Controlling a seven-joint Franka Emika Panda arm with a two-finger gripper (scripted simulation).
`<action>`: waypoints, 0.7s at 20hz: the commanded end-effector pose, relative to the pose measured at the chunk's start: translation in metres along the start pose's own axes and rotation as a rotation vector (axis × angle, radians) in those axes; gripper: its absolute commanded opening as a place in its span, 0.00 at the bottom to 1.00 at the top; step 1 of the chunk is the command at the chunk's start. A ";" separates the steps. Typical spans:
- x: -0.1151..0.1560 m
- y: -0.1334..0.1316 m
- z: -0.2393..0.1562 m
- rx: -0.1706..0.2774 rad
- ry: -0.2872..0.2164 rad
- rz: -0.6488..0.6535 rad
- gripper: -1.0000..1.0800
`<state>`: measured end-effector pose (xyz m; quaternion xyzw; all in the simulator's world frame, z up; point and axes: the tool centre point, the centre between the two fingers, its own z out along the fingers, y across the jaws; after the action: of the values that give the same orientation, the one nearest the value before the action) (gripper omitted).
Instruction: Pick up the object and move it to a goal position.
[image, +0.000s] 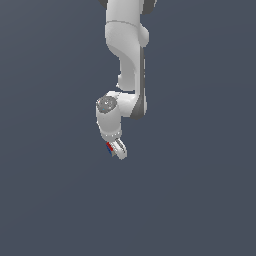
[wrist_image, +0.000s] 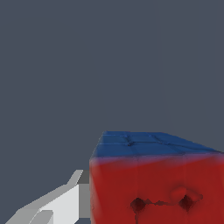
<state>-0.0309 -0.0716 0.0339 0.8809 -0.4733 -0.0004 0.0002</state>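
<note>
The gripper (image: 117, 150) was clenched on the cube (image: 109, 147), which sat between its pale fingers at the arm's lower end. In the exterior view only a sliver of the cube showed, red and blue, on the side of the fingers toward the exterior view's left. The wrist view brought it up close: a red face (wrist_image: 157, 192) with two dark pits joined by a thin dark line, and a blue face (wrist_image: 148, 143) adjoining it. One white finger (wrist_image: 61, 203) lay flush against the cube's side there; the other finger was out of that picture. Above the gripper the white arm (image: 125, 60) hung down from the frame's top edge. All around was plain dark grey-blue background (image: 200, 175).
</note>
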 end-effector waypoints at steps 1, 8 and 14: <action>0.000 0.000 0.001 0.001 0.000 0.000 0.00; 0.000 0.000 0.001 0.001 0.000 0.000 0.00; -0.001 0.001 -0.003 0.002 0.000 0.000 0.00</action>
<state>-0.0322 -0.0712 0.0345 0.8809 -0.4734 -0.0007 -0.0001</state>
